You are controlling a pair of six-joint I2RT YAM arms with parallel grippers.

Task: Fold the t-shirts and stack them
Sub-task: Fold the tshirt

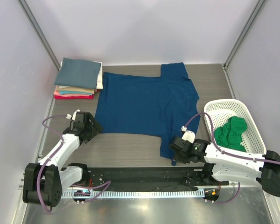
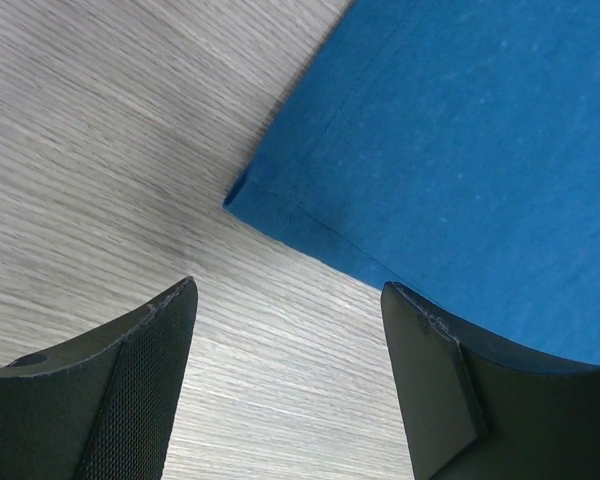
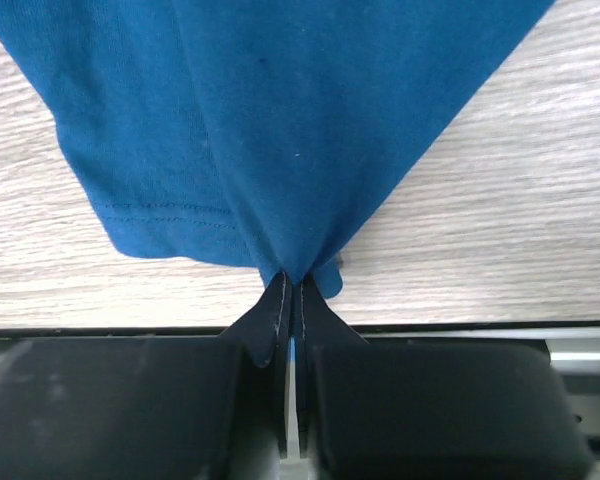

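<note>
A navy blue t-shirt (image 1: 147, 100) lies spread flat on the table, plain side up. My right gripper (image 1: 173, 148) is shut on its near right sleeve, and the cloth (image 3: 280, 150) bunches into the closed tips (image 3: 291, 283). At the shirt's near left corner (image 2: 242, 193) my left gripper (image 1: 97, 126) stands open just short of the hem, nothing between its fingers (image 2: 150, 340). A stack of folded t-shirts (image 1: 79, 78) sits at the far left, slate-blue on top. A bright green t-shirt (image 1: 231, 133) lies crumpled in the basket.
A white plastic mesh basket (image 1: 245, 112) stands at the right edge of the table. A black strip (image 1: 140, 175) runs along the near edge between the arm bases. Walls close in the left, right and back.
</note>
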